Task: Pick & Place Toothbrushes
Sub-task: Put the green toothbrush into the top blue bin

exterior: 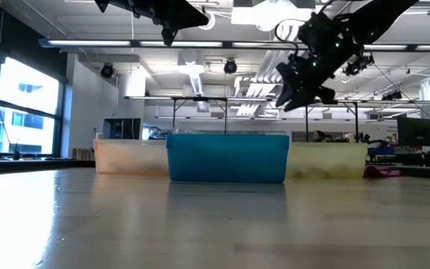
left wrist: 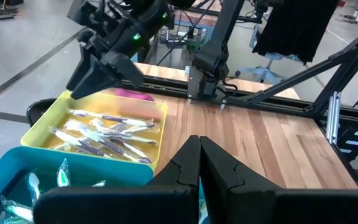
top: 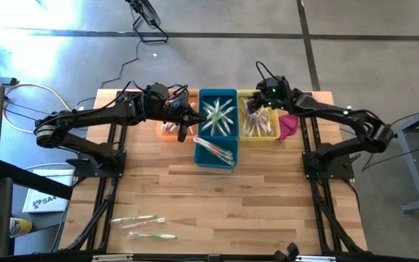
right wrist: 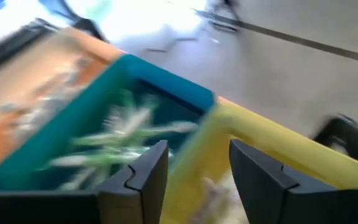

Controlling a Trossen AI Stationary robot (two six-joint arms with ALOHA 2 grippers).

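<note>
Three bins stand side by side at the table's far edge: orange [top: 168,129], blue [top: 217,102] and yellow [top: 262,135]. Wrapped toothbrushes lie in the blue bin [top: 217,116] and in the yellow bin [left wrist: 101,134]. Three more toothbrushes [top: 138,219] [top: 151,235] lie flat on the table near its front left. My left gripper [left wrist: 199,163] hangs shut and empty above the border between the orange and blue bins. My right gripper [right wrist: 197,168] hangs open and empty over the yellow bin's left wall, tilted downward; it also shows in the left wrist view [left wrist: 101,65].
A pink cloth [top: 288,125] lies against the yellow bin's right side. Some toothbrushes [top: 215,151] lie at the blue bin's near end. The middle and near parts of the wooden table [top: 224,204] are bare apart from the three loose brushes.
</note>
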